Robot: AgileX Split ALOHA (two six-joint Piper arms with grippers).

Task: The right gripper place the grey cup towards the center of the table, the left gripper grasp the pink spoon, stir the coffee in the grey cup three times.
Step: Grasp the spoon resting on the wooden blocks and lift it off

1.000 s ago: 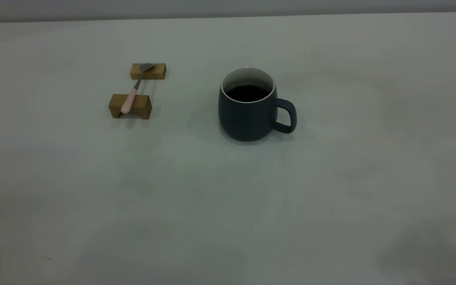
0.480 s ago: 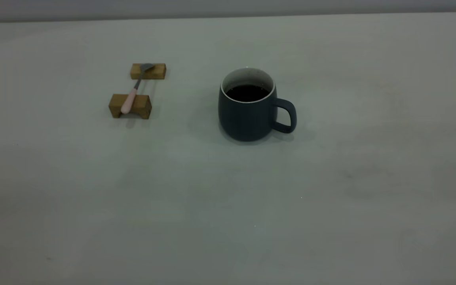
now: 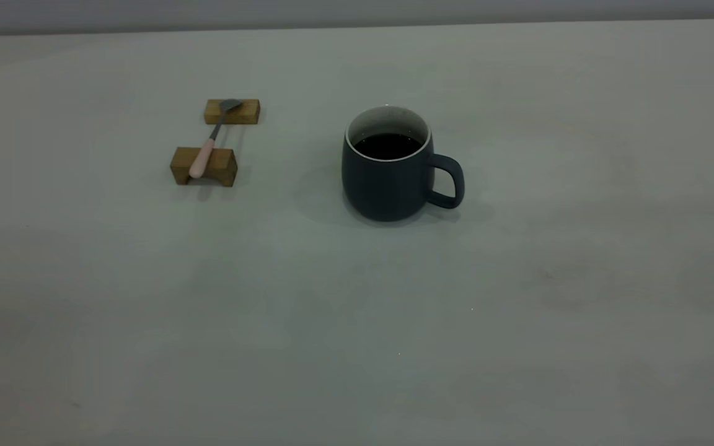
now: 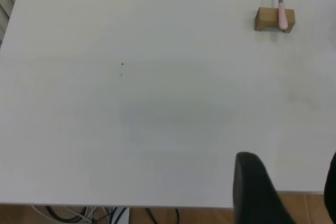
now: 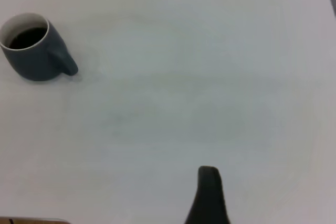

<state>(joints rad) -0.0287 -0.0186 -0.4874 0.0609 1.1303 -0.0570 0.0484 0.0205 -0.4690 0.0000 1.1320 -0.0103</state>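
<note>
The grey cup (image 3: 388,176) stands upright near the middle of the table (image 3: 357,322), its handle to the right and dark coffee (image 3: 388,145) inside. It also shows in the right wrist view, where the grey cup (image 5: 32,48) is far from my right gripper (image 5: 270,182); only one black finger (image 5: 209,192) shows, with a wide bare gap beside it. The pink spoon (image 3: 203,156) lies across two tan wooden blocks (image 3: 203,166) left of the cup. My left gripper (image 4: 290,157) hangs open over the table's near edge, far from the pink spoon (image 4: 282,14). Neither gripper shows in the exterior view.
In the left wrist view the table's edge (image 4: 157,204) runs just below the fingers, with wooden floor and cables (image 4: 110,214) beyond it. The second wooden block (image 3: 232,111) carries the spoon's bowl.
Faint shadows on the near part of the table have faded. The cup, the spoon and the blocks have not moved.
</note>
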